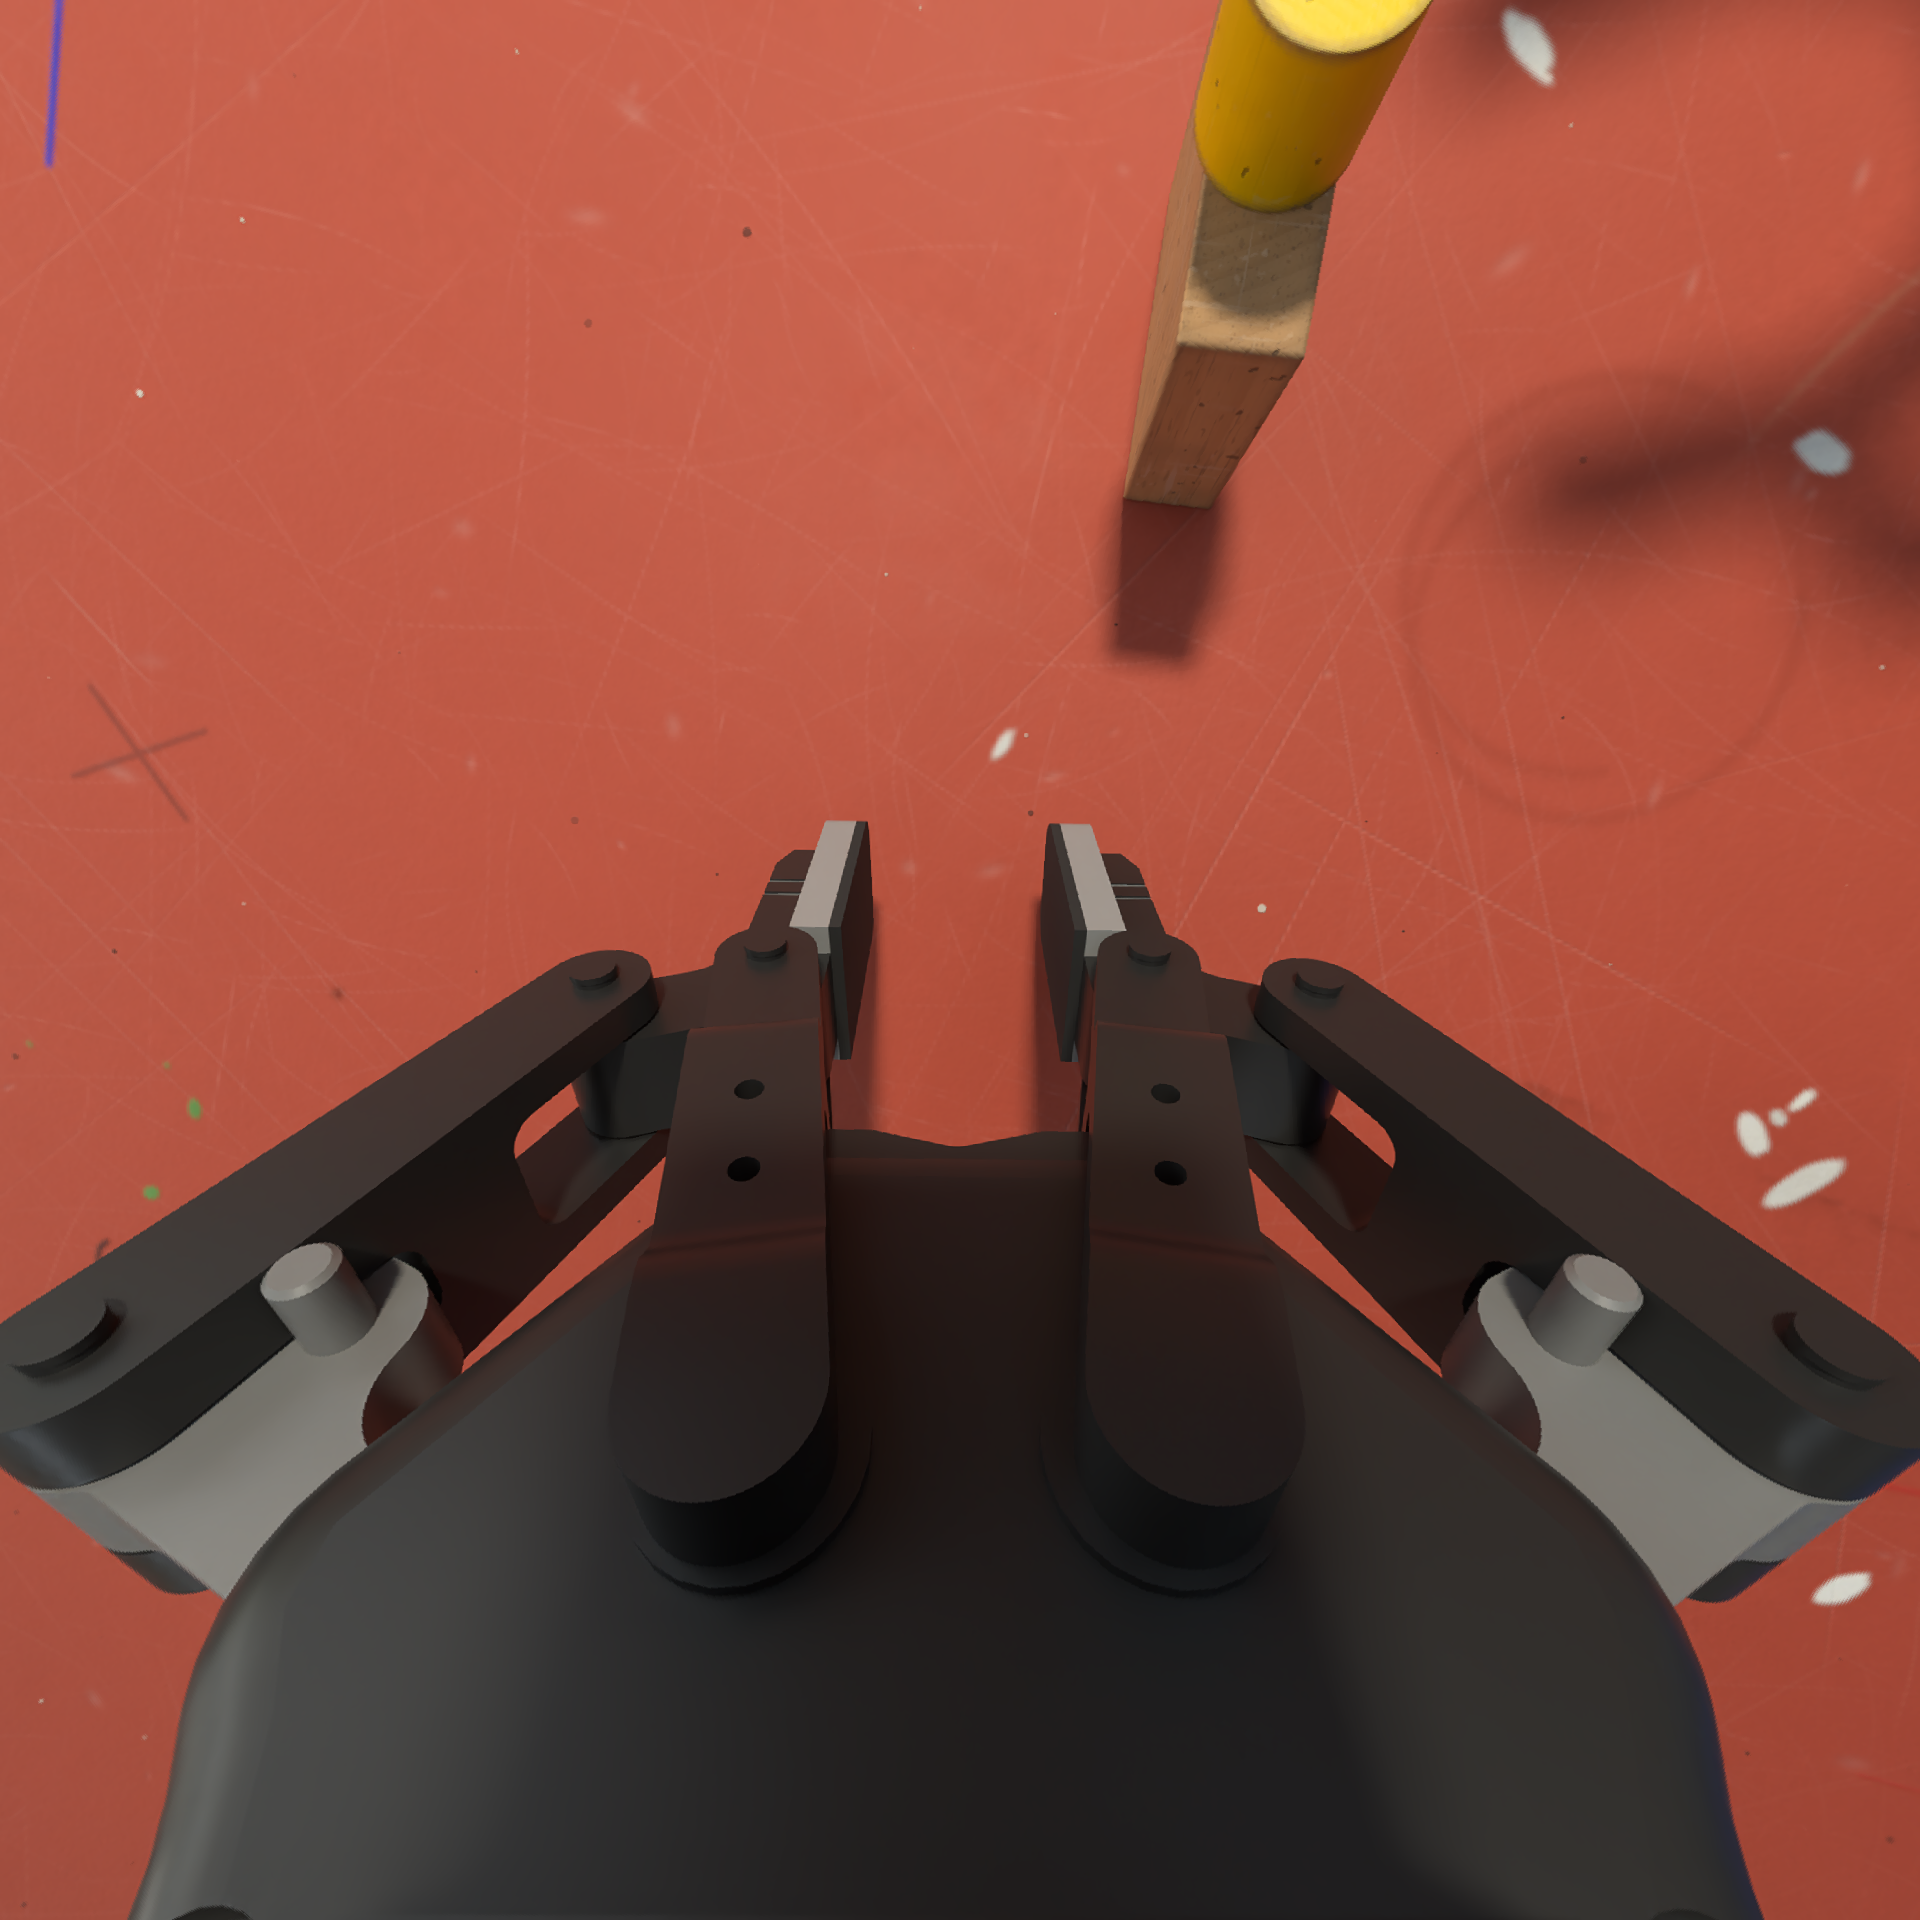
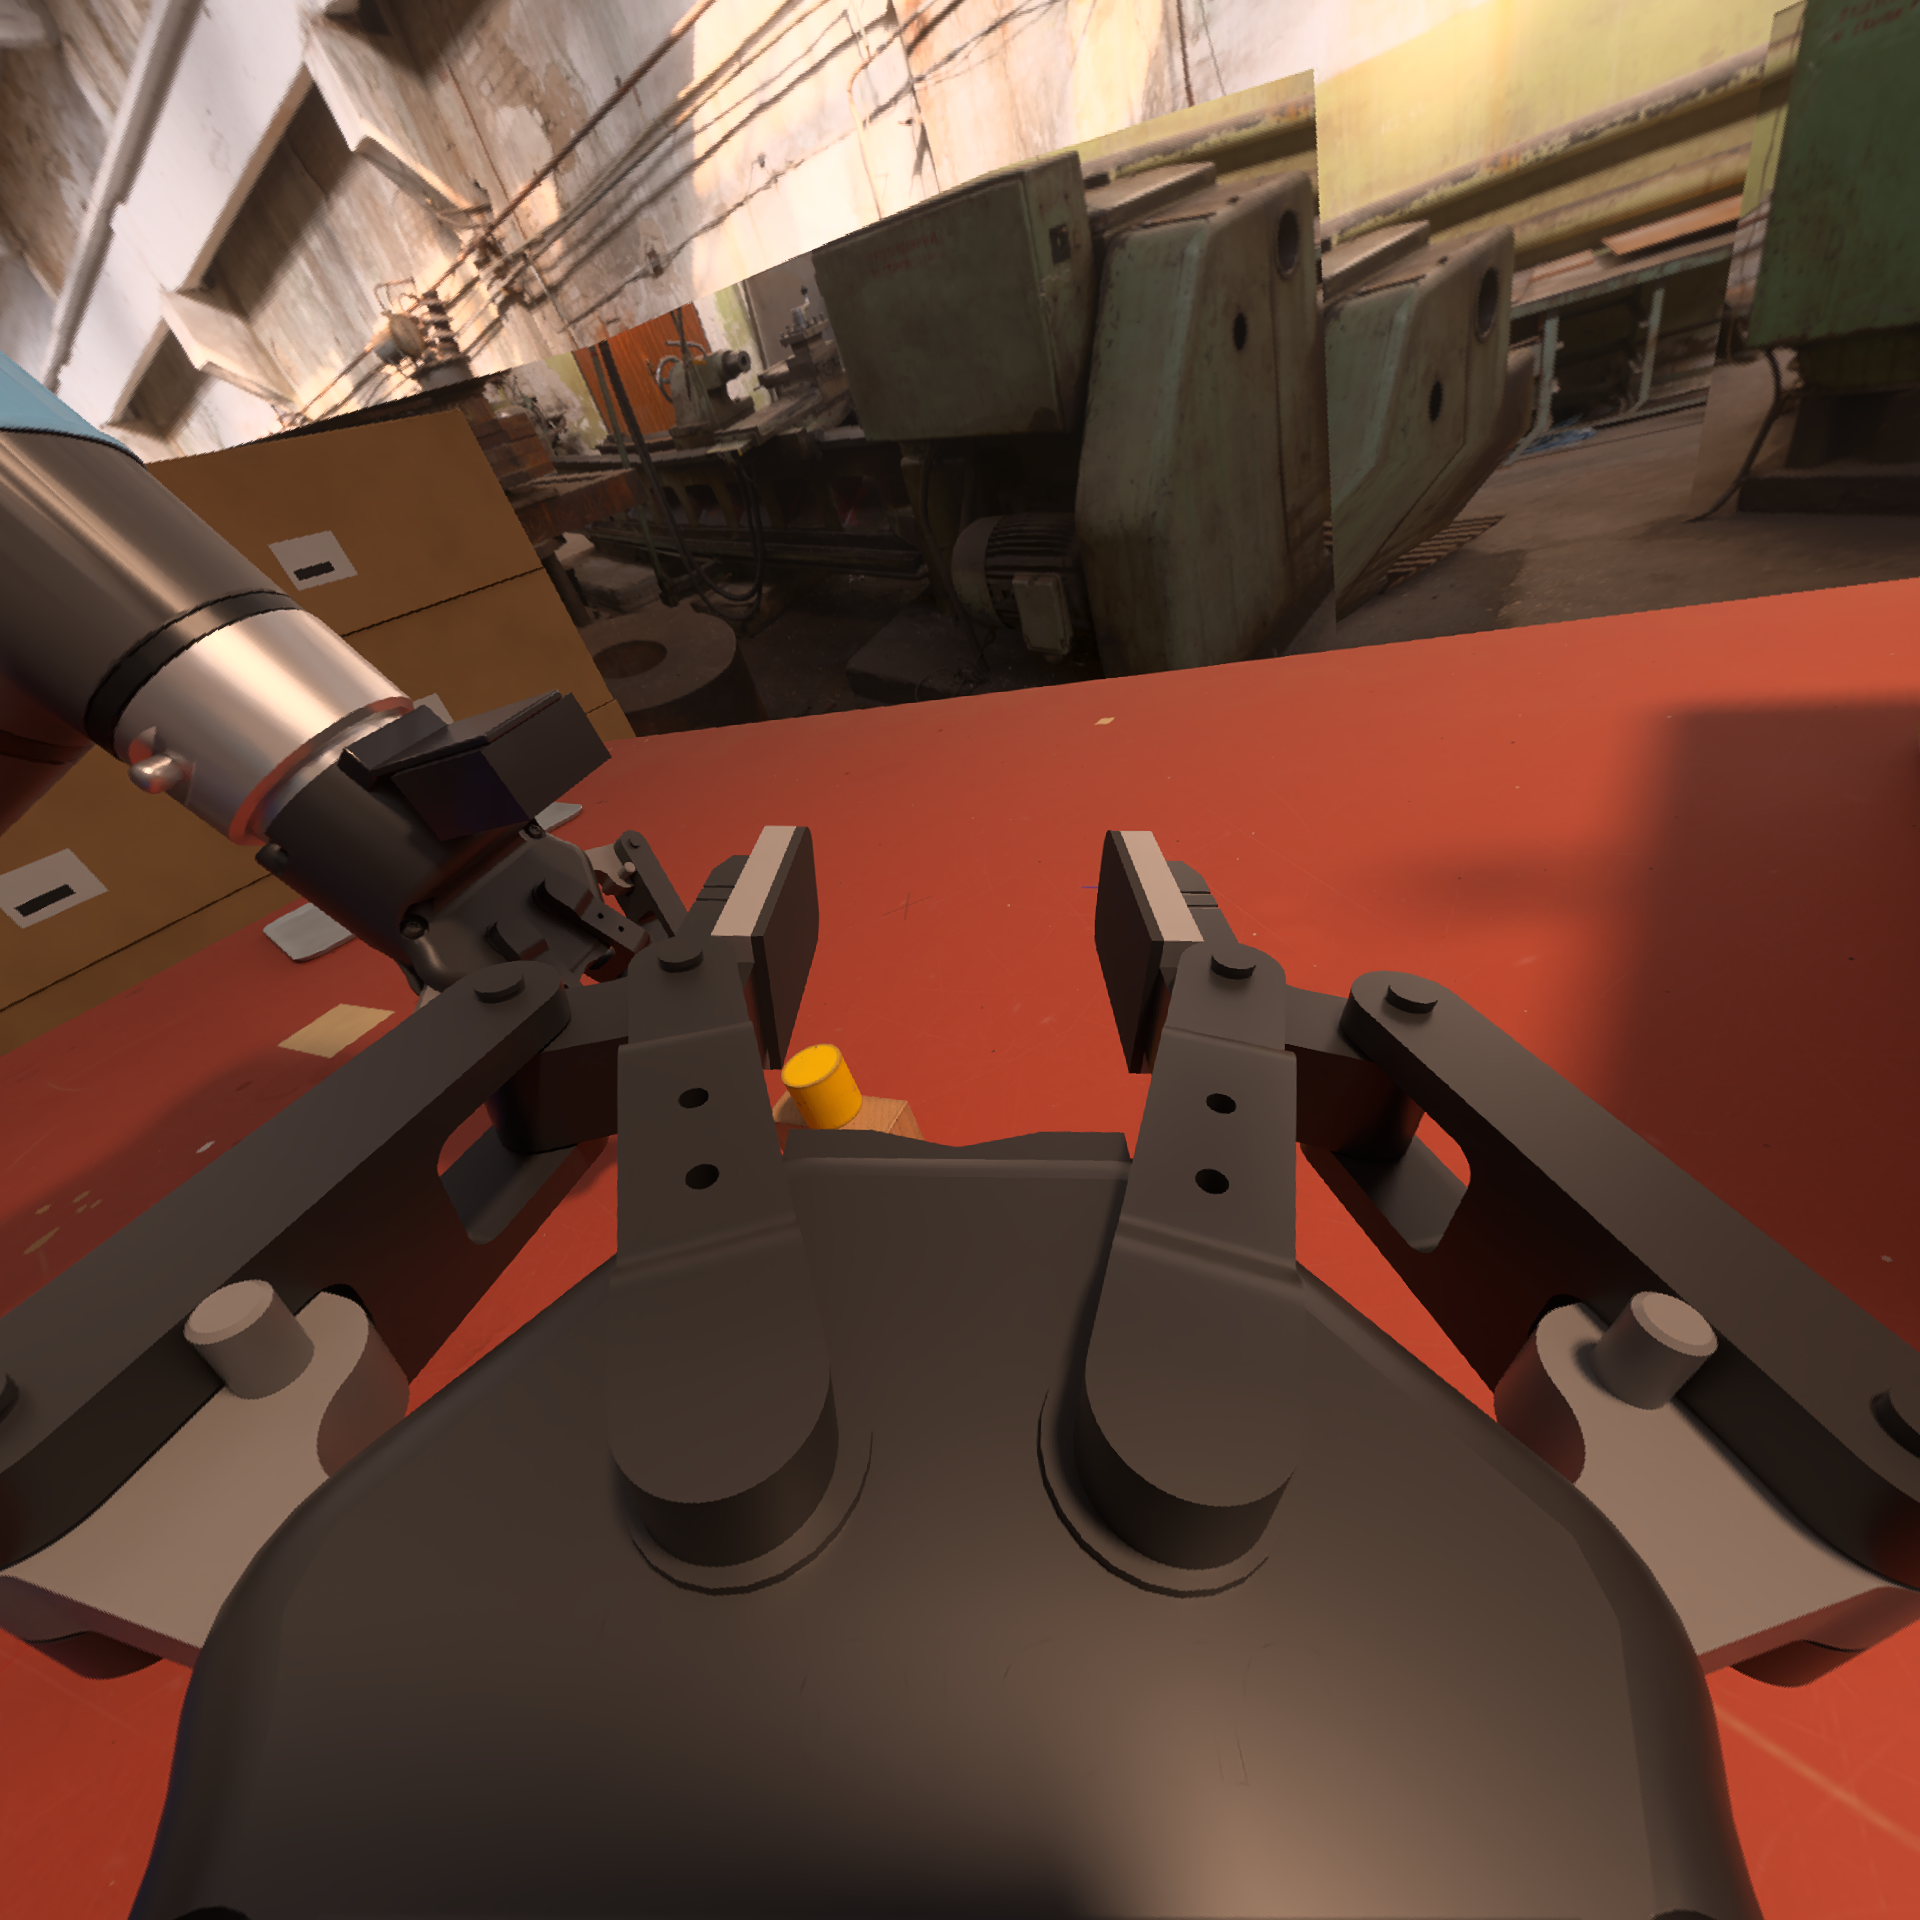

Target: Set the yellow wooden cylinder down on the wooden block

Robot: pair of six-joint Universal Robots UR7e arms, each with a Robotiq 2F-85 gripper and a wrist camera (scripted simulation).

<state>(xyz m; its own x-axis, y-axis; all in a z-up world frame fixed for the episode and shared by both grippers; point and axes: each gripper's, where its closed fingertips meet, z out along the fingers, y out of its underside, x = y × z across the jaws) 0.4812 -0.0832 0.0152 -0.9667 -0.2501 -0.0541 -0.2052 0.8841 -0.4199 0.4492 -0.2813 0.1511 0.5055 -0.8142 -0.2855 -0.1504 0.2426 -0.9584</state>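
The yellow wooden cylinder (image 1: 1283,99) stands upright on the far end of the wooden block (image 1: 1216,343), which lies on the red table at the upper right of the left wrist view. My left gripper (image 1: 956,873) is open and empty, above the table, nearer to me than the block and to its left. In the right wrist view the cylinder (image 2: 821,1086) sits on the block (image 2: 888,1117), low between the fingers and partly hidden by the gripper body. My right gripper (image 2: 956,883) is open, empty and raised above them.
The red table (image 1: 416,520) carries scratches and white flecks. In the right wrist view the left arm (image 2: 239,686) reaches in from the left, cardboard boxes (image 2: 395,530) stand beyond the table's far left edge, and old machines (image 2: 1143,416) fill the background.
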